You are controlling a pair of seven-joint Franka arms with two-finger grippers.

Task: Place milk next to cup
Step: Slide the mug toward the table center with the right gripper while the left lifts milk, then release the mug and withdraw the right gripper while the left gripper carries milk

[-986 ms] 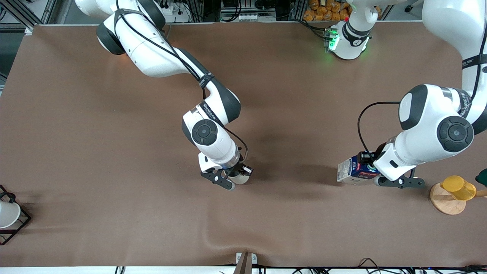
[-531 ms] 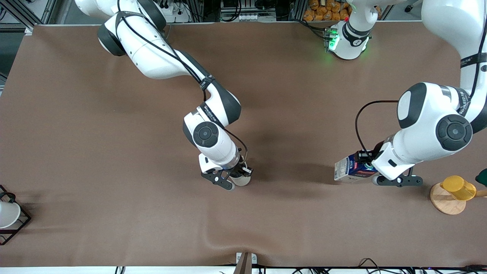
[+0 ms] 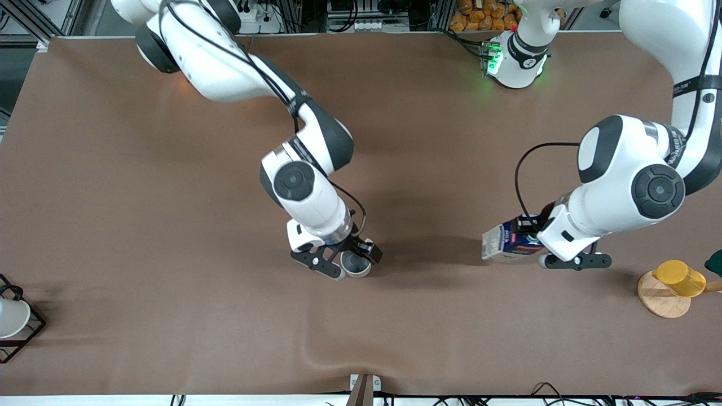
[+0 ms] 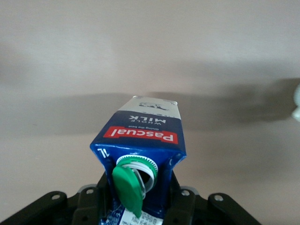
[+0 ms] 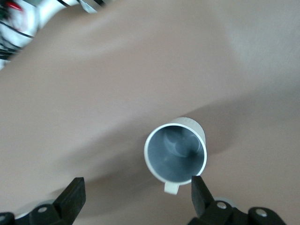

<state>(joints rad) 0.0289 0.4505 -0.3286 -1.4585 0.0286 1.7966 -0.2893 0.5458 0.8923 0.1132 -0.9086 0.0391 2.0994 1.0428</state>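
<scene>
Near the tabletop's [image 3: 169, 316] middle, we are hovering our right gripper [image 3: 344, 264] over the cup [image 3: 355, 264], fingers spread wide around it, gripping nothing. At three o'clock from it, well apart, our left gripper [image 3: 536, 239] is clamping the milk [image 3: 505, 242], carried tilted cupward.

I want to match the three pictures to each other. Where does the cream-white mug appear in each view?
Front view: the cream-white mug stands on the brown table cover, under the right tool.
Right wrist view: mug seen from above, grey inside, between the tool's open fingers.
Left wrist view: no mug can be made out; it shows the milk carton.
Shared landmark: the brown table cover.
</scene>
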